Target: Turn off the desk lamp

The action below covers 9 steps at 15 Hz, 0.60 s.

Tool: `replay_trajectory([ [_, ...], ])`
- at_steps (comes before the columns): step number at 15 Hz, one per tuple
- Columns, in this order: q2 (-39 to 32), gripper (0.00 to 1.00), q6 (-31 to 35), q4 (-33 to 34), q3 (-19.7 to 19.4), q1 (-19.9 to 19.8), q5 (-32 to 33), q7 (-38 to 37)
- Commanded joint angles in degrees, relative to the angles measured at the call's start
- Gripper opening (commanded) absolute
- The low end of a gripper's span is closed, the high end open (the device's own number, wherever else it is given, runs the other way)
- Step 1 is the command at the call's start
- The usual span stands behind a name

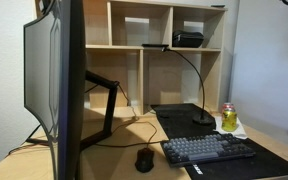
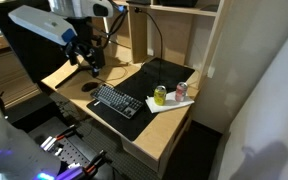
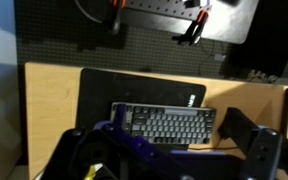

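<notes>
Jaws' state: fully open; hang above desk point(image 2: 64, 74), apart from desk lamp point(image 1: 203, 120).

Below the hand point(image 2: 87, 60), the worktop point(image 3: 49, 100) looks like pale, smooth wood laminate. A matt black mat point(image 3: 99, 88) carries a grey plastic keyboard point(image 3: 164, 125). Beyond the hand, the desk lamp point(image 1: 197, 75) looks thin, smooth and black.

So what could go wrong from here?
The desk lamp has a thin stem and small base; a hard push might tip it toward the cans. The gripper hangs apart from it beside the monitor, so a low sweep could clip the mouse or keyboard.
</notes>
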<state>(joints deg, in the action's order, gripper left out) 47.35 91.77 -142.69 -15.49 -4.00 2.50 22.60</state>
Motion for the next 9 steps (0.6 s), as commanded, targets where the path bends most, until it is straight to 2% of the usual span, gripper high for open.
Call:
replay_trajectory([
  [1, 1.0, 1.00, -3.6, 0.1, 0.1, 0.8, -1.5, -0.1],
  [5, 1.7, 1.00, -4.3, 0.1, 0.1, 1.2, -1.8, -0.4],
  [7, -4.4, 1.00, -5.4, 0.4, 3.3, 2.0, 0.4, -3.3],
  [9, -7.9, 1.00, -3.5, -1.5, 5.1, 6.1, -4.0, -3.1],
])
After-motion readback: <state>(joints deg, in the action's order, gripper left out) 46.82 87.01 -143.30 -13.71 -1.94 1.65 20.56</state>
